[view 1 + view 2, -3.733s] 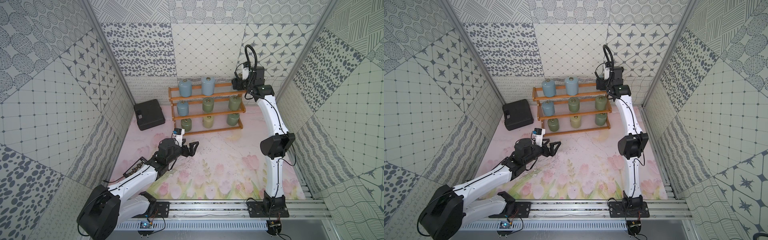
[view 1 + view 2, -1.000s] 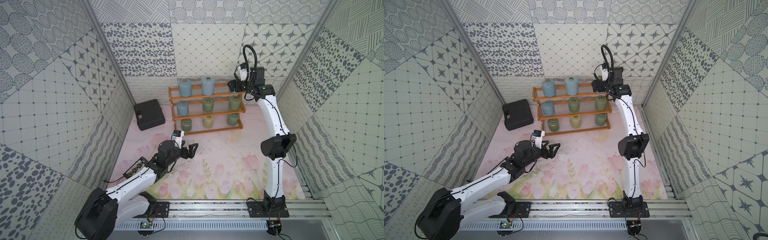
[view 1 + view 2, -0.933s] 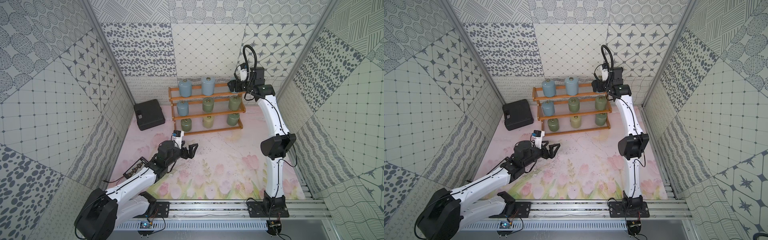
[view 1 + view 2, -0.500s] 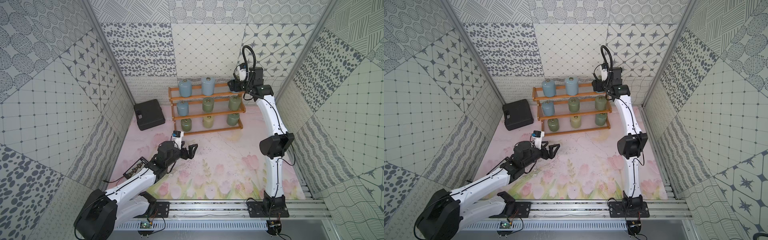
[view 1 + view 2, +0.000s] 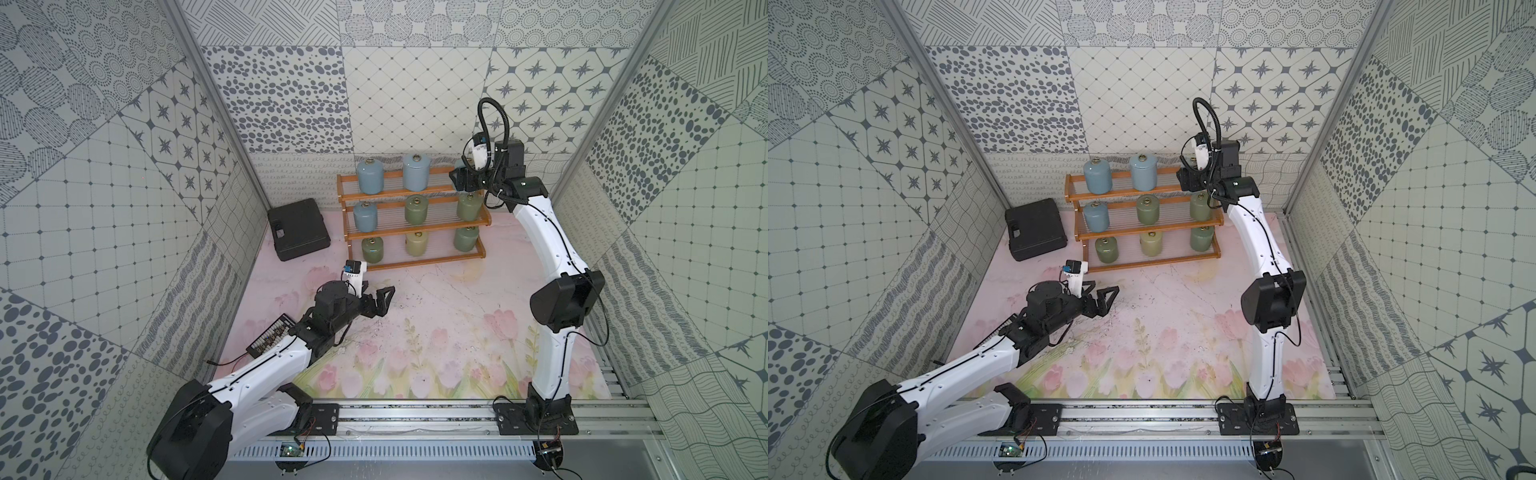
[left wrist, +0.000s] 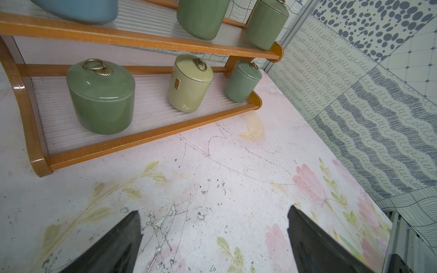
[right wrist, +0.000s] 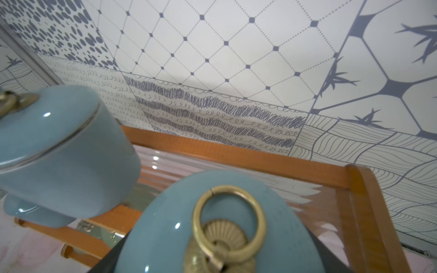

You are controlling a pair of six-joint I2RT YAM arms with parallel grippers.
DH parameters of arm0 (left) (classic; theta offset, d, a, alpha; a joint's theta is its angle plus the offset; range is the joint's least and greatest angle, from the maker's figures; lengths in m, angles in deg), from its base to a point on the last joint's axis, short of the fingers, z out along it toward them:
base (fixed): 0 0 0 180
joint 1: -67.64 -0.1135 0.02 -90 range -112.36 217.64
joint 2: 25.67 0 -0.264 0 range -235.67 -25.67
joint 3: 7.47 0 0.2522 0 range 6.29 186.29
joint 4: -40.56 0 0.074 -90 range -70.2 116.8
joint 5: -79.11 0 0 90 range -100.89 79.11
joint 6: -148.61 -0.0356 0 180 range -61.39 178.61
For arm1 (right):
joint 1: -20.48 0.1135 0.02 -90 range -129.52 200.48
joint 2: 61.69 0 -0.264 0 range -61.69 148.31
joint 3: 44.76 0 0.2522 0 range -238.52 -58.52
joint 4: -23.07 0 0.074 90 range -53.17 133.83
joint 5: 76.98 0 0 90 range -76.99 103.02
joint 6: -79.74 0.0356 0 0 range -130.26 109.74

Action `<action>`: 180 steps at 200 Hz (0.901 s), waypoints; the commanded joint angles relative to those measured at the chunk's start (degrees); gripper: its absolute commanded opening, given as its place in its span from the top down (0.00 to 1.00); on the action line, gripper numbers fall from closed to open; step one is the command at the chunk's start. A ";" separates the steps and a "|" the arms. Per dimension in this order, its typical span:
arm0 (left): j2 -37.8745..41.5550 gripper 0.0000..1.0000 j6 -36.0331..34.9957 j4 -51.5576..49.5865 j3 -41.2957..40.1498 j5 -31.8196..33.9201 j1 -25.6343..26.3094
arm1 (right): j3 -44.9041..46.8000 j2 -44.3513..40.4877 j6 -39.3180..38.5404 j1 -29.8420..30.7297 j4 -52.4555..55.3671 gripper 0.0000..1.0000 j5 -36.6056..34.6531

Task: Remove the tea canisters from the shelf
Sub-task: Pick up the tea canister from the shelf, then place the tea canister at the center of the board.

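Right gripper [image 5: 462, 181] first: it is at the right end of the top tier of the three-tier stepped shelf of orange-brown wood and clear ribbed rods [image 5: 428, 262]. Its dark jaws are closed against both sides of a glossy blue-grey cylindrical tea canister with a brass ring-knob lid [image 7: 165, 224]. My wrist view shows no gap on either side. Whether the canister's base is on the rods or just off them, I cannot tell.

My left gripper [image 6: 214, 215] hangs wide open and empty over the pink tulip-printed desk mat [image 5: 436, 332], just in front of the bottom tier's left front corner.

I judge this to be the grasp on the first canister, since none is off the shelf yet. Eight others stand there:
- Top tier: two blue-grey ones [image 5: 415, 172].
- Middle tier: one blue-grey [image 5: 365, 216] and two sage green.
- Bottom tier: a pale yellow-green one [image 6: 189, 85] between two olive ones.

The next move calls for a straight lift to clear the front rail. Then I should draw back, keeping off the neighbouring blue jar and the end post, and set it down on open mat.

The only label I see is a small brown tag [image 6: 176, 83] on the pale canister, and its marking is too small to read. The flat black plastic case [image 5: 297, 228] at the desk's back left shows no legible writing.
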 commanded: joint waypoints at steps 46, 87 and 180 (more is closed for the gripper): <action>-1.65 0.00 -2.34 -0.03 2.46 1.74 0.09 | 35.30 -23.36 5.84 2.07 -29.55 0.27 1.14; -1.21 0.00 -2.38 -0.85 2.70 2.51 0.06 | 53.68 -31.55 7.21 6.18 -39.27 0.27 -1.07; -0.14 0.00 -1.62 -3.61 2.64 4.34 0.09 | 79.94 -37.07 8.26 21.34 -54.95 0.27 -8.46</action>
